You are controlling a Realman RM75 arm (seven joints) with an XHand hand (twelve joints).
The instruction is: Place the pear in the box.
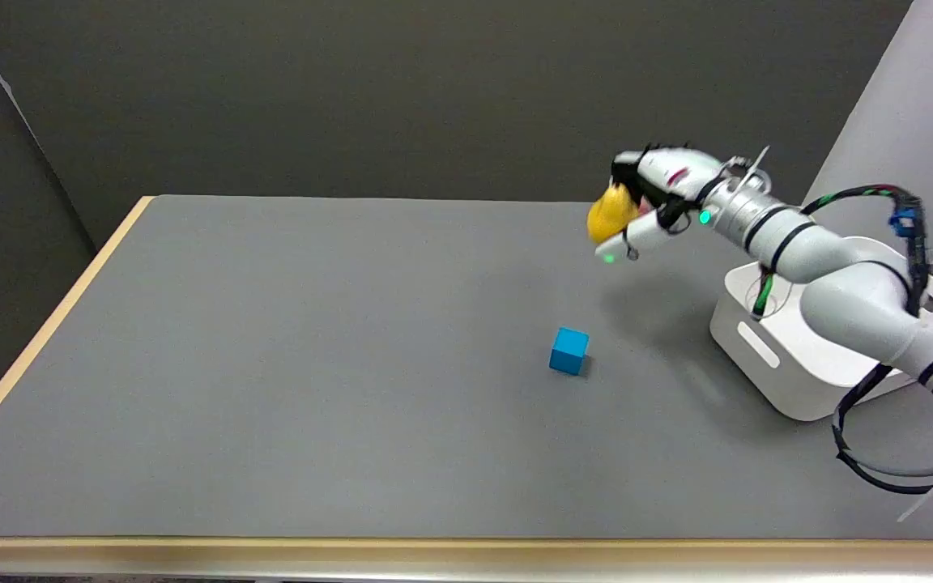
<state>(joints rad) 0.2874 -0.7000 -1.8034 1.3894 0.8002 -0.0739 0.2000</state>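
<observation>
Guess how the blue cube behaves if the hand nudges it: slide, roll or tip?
The blue cube sits flat on the gray table, so it probably slides, not rolls. Small and squat, it likely weighs little and rarely tips.

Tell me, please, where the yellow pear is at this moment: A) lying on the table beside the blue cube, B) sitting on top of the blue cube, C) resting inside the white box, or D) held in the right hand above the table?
D: the right hand holds the pear in the air, apart from the white box.
</observation>
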